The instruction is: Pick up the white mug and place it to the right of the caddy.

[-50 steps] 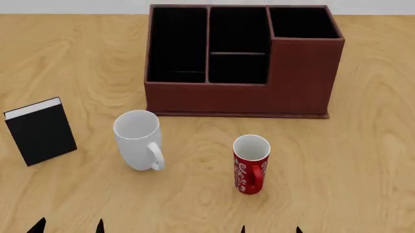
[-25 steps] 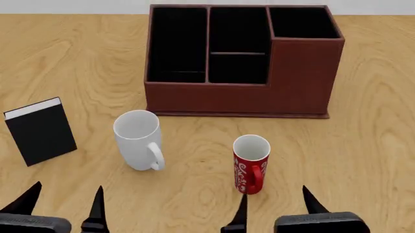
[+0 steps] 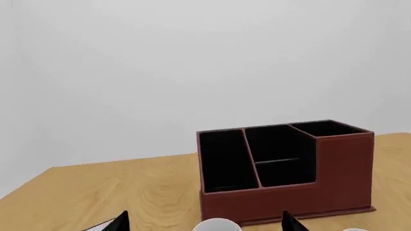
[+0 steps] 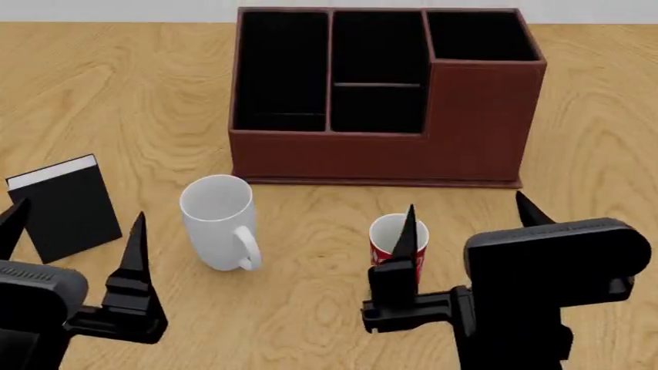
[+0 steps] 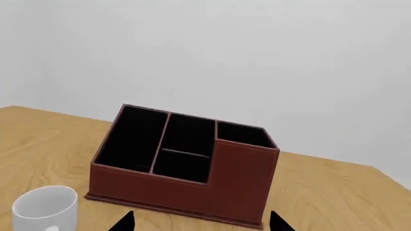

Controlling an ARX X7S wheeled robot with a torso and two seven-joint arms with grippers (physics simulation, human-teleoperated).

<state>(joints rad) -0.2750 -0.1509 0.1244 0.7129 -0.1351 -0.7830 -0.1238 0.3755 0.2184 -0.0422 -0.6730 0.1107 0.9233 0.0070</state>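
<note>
Caddy at the back of the desk, white mug in front of its left part, red mug right of the white mug, book far left

The surface is viewed steeply from above by the head camera; the caddy is shared, seen low and level from the near edge by both wrist cameras.

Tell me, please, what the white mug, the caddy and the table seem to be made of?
White mug: apparently glazed ceramic, plain white with a soft sheen. Caddy: looks like red-brown leather or imitation leather, matte, with black-lined compartments. Table: wood or wood veneer, judging by its swirling grain.
</note>
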